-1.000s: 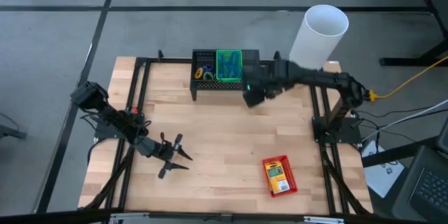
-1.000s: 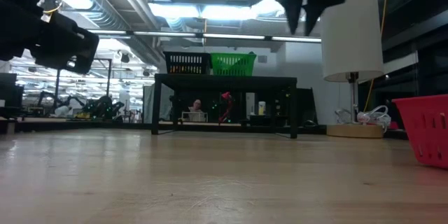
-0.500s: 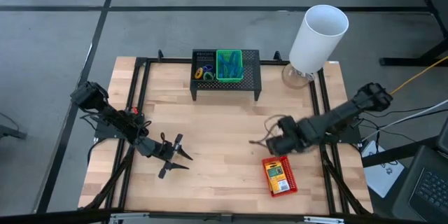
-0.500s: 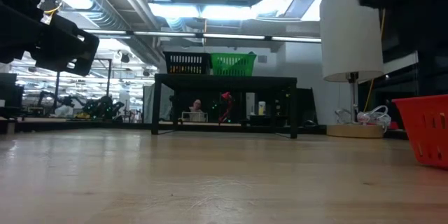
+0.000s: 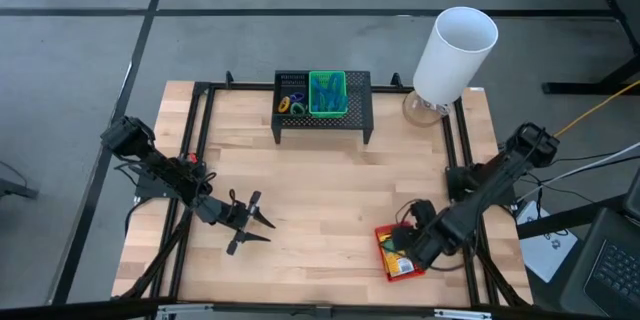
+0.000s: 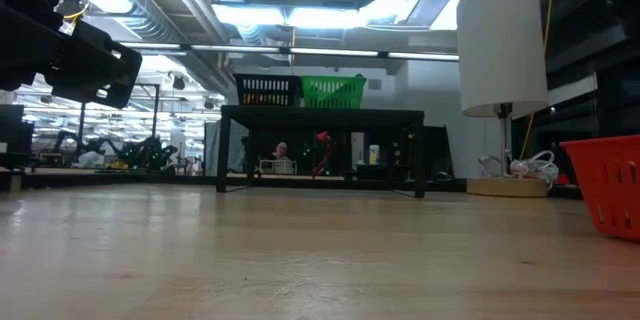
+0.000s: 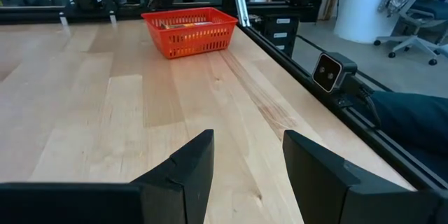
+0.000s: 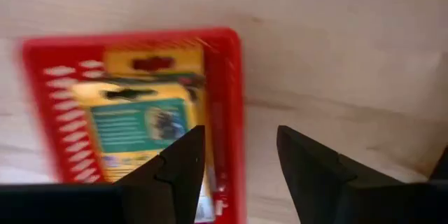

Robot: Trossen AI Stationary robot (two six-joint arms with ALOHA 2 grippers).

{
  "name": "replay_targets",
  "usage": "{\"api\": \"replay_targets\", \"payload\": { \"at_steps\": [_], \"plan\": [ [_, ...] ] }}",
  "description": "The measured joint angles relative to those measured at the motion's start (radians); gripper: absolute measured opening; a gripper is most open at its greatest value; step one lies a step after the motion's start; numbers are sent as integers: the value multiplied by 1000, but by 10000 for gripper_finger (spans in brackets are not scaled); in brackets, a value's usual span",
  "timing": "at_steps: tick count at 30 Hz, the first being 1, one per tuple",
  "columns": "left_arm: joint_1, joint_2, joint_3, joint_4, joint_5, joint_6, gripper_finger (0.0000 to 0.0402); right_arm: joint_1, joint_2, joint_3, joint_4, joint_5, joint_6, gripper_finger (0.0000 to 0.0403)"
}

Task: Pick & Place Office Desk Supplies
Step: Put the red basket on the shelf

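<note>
My right pincer point(image 5: 400, 250) hangs open over the red basket point(image 5: 397, 251), lower right of the high view.

Slotted red plastic walls hold a flat yellow-and-green pack point(image 8: 136, 115), its print blurred, one fingertip above the rim. My left pincer point(image 5: 256, 223), also open, waits lower left. At the far end, the black mesh stand point(image 5: 360, 110) carries a green basket point(image 5: 327, 93).

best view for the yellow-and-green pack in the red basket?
Right wrist view: the yellow-and-green pack sits at the left of the frame inside the red basket, though blurred. High view: right gripper partly covers it. Left wrist: only a sliver. Low: hidden by the basket wall.
</note>
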Motion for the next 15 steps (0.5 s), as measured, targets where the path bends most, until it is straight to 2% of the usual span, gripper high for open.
{"api": "replay_targets", "payload": {
  "at_steps": [3, 12, 15],
  "plan": [
    [0, 0, 0, 0, 1, 0, 168, 30, 28, -20, 25, -37, 45, 178],
    [0, 0, 0, 0, 7, 2, 168, 43, 113, -30, 145, -19, 46, 178],
    [0, 0, 0, -2, 7, 0, 168, 43, 147, -29, 168, -42, 44, 176]
  ]
}}
